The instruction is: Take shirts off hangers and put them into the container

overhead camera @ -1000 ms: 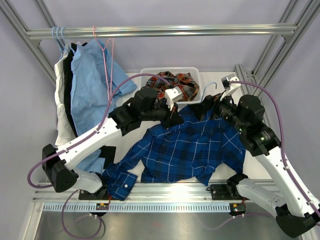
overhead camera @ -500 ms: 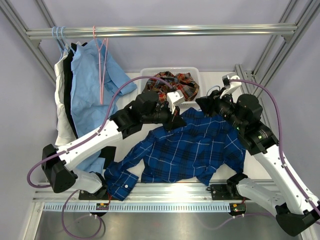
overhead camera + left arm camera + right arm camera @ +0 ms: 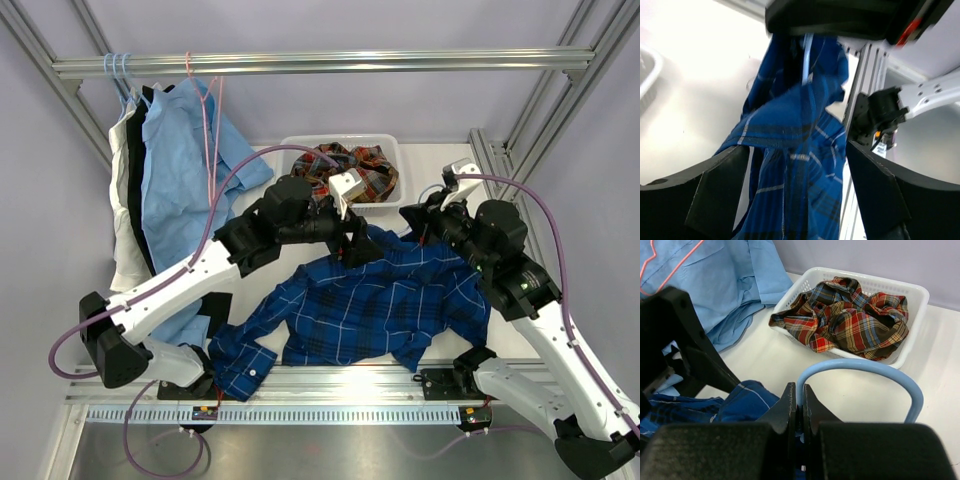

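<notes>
Basket (image 3: 918, 294): one plaid shirt (image 3: 850, 320)
Desk (image 3: 760, 360): one blue checked shirt (image 3: 370, 300)
Left hand (image 3: 797, 195): released
Right hand (image 3: 800, 396): clenched on blue hanger (image 3: 865, 366)

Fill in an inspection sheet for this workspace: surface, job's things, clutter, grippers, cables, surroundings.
Surface: white table, partly covered by cloth.
Job's things: blue shirt spread on the table; plaid shirt in the basket; hung shirts on the rail, with an empty pink hanger.
Clutter: nothing seen.
Grippers: left gripper open over the blue shirt; right gripper shut on the blue hanger.
Cables: purple cables run along both arms.
Surroundings: metal frame overhead, pale walls.
</notes>
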